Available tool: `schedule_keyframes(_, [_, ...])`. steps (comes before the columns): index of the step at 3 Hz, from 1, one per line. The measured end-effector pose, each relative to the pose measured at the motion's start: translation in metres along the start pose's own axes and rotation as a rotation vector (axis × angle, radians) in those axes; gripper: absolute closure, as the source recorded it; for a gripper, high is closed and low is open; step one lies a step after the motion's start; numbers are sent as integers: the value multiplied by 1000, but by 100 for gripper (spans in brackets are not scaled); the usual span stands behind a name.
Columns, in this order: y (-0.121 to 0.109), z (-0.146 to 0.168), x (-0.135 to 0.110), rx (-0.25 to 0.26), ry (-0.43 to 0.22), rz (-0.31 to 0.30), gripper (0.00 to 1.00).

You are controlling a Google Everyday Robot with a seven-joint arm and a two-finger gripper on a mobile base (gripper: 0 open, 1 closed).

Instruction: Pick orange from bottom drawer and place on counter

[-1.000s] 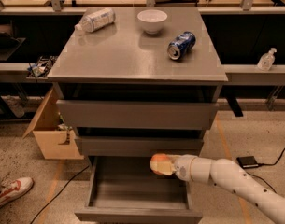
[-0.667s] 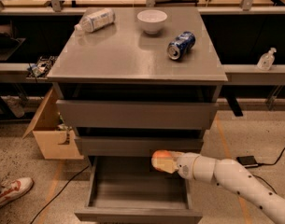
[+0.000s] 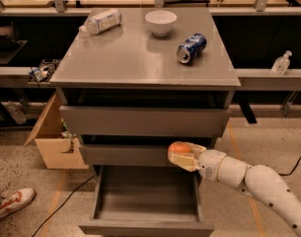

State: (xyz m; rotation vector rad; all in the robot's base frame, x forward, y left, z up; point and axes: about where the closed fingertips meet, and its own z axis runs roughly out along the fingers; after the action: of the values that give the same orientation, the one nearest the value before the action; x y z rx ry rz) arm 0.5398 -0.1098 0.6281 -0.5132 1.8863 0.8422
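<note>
While the bottom drawer (image 3: 146, 197) of a grey cabinet stands pulled open toward the viewer, a white robot arm (image 3: 248, 176) reaches in from the lower right. Its gripper (image 3: 183, 157) hangs above the drawer's right rear corner, level with the front of the middle drawer. The jaws are closed around the orange (image 3: 178, 147), which is held in the air, clear of the drawer floor and well below the tabletop (image 3: 140, 58). On the grey tabletop, a white bowl (image 3: 161, 22) sits at the back, a blue can (image 3: 191, 47) lies on its side to its right, and a plastic bottle (image 3: 101, 21) lies at the back left. A cardboard box (image 3: 54, 144) stands on the floor left of the cabinet, and a shoe (image 3: 12, 204) shows at the lower left edge.
</note>
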Motion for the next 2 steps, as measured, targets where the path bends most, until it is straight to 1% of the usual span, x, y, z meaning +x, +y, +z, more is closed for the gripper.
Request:
schedule_keyframes(1, [13,-15,-42,-11,-91,-98,100])
schedule_keyframes(2, [15,-10,-46,-27,-96,-110,100])
